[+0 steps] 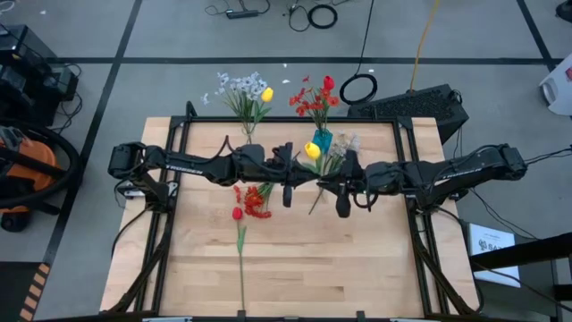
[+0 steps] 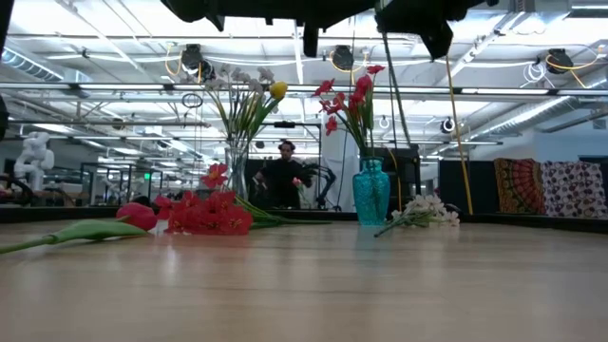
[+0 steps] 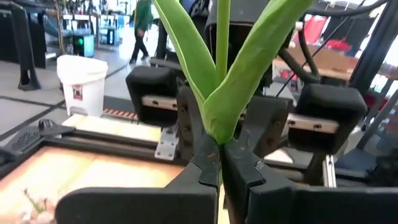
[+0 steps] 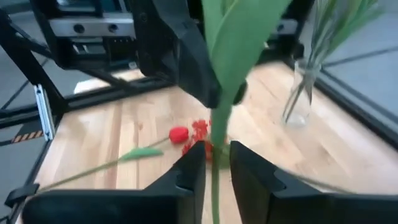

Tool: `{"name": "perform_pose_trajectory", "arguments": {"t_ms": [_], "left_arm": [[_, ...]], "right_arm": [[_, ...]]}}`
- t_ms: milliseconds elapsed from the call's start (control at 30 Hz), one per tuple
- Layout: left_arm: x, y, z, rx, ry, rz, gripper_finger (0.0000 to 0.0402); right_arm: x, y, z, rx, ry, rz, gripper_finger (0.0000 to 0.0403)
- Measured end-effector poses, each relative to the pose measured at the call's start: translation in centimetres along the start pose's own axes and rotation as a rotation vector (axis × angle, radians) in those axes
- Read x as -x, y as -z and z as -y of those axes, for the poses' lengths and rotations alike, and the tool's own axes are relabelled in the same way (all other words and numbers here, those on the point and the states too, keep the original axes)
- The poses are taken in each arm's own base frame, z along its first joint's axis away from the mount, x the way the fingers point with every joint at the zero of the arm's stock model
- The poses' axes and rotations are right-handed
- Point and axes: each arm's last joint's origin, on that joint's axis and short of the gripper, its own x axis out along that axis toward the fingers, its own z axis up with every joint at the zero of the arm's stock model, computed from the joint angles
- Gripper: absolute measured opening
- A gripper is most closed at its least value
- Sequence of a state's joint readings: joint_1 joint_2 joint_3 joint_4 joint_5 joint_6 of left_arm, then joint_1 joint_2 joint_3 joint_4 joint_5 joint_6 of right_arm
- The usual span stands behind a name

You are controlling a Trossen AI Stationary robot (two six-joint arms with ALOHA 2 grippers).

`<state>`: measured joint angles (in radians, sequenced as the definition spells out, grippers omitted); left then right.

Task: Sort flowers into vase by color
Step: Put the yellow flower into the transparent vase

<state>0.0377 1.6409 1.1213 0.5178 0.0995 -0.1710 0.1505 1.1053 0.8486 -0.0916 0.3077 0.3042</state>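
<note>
Both grippers are raised above the table's middle. My left gripper is shut on a yellow tulip. My right gripper is open, its fingers standing on either side of the tulip's stem just below the left gripper; I cannot tell whether they touch it. At the far edge, a clear vase holds pale white sprays and a yellow tulip, and a teal vase holds red flowers. A red spray, a red tulip and a white spray lie flat on the table. My left gripper pinches the yellow tulip's green stem between its two fingers, right where the leaves branch off. The fingers lie across the stem. The tulip is lifted clear of the table, and its leaves spread away from the fingers.
The red tulip's long stem runs toward the near edge. Bare wood takes up the table's near half. Black frame rails border the left and right sides. A person stands in the room beyond the far edge.
</note>
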Motion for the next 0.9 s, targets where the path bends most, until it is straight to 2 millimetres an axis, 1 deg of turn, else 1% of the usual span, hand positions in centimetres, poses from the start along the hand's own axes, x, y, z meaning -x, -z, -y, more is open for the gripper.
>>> {"name": "perform_pose_trajectory", "arguments": {"t_ms": [100,167,300,400,467,533,667,800,900], "left_arm": [[0.7,-0.5,-0.4,0.005,-0.021,-0.042,0.0004],[1.7,-1.1,-0.7,0.014,-0.058,-0.082,0.0004],[3.8,-1.9,-1.5,0.018,-0.22,-0.193,0.0004],[5.9,-3.3,-2.0,0.005,-0.346,-0.21,0.0004],[7.2,-4.4,-2.5,-0.023,-0.419,-0.194,0.0004],[8.7,-5.1,-3.0,-0.046,-0.479,-0.182,0.0004],[11.7,-6.3,-4.5,-0.039,-0.567,-0.114,0.0004],[14.5,-6.7,-5.9,-0.032,-0.655,-0.078,0.0004],[15.9,-7.2,-6.7,-0.033,-0.705,-0.047,0.0004]], "right_arm": [[0.3,0.6,0.3,-0.023,0.022,-0.066,0.0084],[0.8,1.0,0.6,-0.048,0.041,-0.12,0.0093],[1.7,2.0,1.1,-0.117,0.092,-0.231,0.01],[2.1,2.4,1.3,-0.15,0.12,-0.271,0.0097],[2.1,2.4,1.3,-0.156,0.126,-0.27,0.0093],[1.9,2.4,1.3,-0.157,0.129,-0.267,0.0088],[1.6,2.4,1.2,-0.164,0.143,-0.25,0.008],[1.4,2.6,1.0,-0.185,0.145,-0.254,0.0077],[1.5,2.7,0.9,-0.199,0.145,-0.26,0.0077]]}}
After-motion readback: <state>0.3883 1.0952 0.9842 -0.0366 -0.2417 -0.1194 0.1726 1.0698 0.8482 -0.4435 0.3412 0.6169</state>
